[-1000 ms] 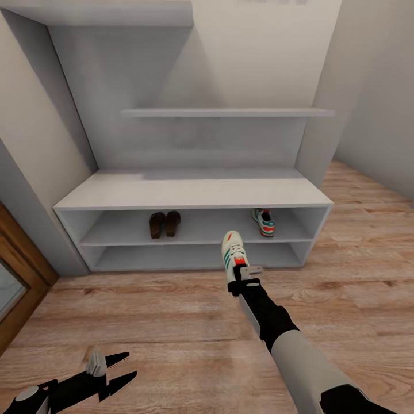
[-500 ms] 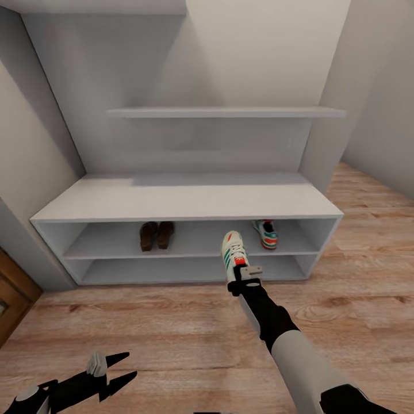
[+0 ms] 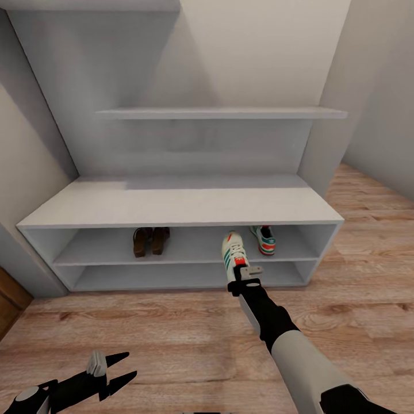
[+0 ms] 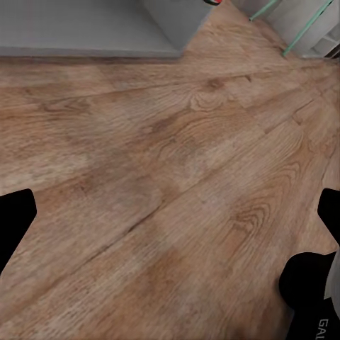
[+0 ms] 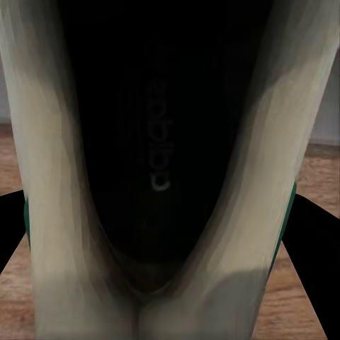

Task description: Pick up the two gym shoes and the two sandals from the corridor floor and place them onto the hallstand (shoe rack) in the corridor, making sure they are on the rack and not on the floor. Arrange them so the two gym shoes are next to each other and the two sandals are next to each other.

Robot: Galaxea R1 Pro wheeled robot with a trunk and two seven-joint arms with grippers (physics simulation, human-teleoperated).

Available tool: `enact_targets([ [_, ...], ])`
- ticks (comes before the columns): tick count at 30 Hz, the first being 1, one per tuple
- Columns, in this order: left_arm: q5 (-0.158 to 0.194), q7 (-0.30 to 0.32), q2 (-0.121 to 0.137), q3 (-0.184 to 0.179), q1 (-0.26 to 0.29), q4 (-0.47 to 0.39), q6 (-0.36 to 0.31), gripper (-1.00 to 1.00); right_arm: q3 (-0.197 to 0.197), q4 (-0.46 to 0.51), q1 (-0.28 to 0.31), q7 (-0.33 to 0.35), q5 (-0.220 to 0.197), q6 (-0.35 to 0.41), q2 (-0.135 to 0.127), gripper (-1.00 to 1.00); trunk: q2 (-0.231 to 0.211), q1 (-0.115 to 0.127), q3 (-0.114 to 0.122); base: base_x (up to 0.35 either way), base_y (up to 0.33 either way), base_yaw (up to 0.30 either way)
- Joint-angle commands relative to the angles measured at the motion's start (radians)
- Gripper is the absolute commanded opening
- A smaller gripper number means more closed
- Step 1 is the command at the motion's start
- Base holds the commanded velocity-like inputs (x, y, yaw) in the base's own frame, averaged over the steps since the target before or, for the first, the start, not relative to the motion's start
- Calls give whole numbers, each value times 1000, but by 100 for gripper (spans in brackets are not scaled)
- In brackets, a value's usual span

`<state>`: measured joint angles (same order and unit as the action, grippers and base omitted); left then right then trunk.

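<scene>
Near left, the left gripper [image 3: 118, 368] hangs low over the floor [image 3: 172, 333], jaws apart with nothing between them; its wrist view looks down on bare planks with a corner of the rack's base.

Further in, the right arm [image 3: 276, 328] reaches forward, and the right gripper [image 3: 244, 276] has its jaws clamped on the heel of a sneaker [image 3: 233, 253], toe pointing away and held in front of the rack's [image 3: 172, 207] open front, clear of the floor. The right wrist view is right up against that shoe's dark inside [image 5: 166, 142].

On the rack's upper shelf, the other sneaker [image 3: 263, 238] sits far right, just beyond the held one. The two sandals [image 3: 149, 240] stand side by side on the same shelf, well to the left.

On the far wall, a thin shelf [image 3: 221, 112] runs above the rack.
</scene>
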<state>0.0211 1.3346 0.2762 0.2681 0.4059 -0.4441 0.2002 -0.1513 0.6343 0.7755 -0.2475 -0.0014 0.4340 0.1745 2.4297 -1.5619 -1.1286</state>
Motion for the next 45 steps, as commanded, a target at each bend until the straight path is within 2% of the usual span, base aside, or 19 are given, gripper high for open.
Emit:
enact_targets([
  [1,0,3,0,2,1,1,7,100,-3,0,0,-6,0,6,0,-100,0,0,-1,3,-2,0],
  [14,0,6,1,3,1,1,7,100,-2,-35,-1,-6,0,6,-10,-100,0,0,-1,0,0,0],
  [26,0,3,0,1,1,1,6,100,-2,-36,-1,-6,0,6,-13,-100,0,0,-1,188,-124,0],
  [45,0,2,0,3,1,1,5,100,-3,-35,-1,-6,0,6,-13,-100,0,0,-1,112,-6,0],
])
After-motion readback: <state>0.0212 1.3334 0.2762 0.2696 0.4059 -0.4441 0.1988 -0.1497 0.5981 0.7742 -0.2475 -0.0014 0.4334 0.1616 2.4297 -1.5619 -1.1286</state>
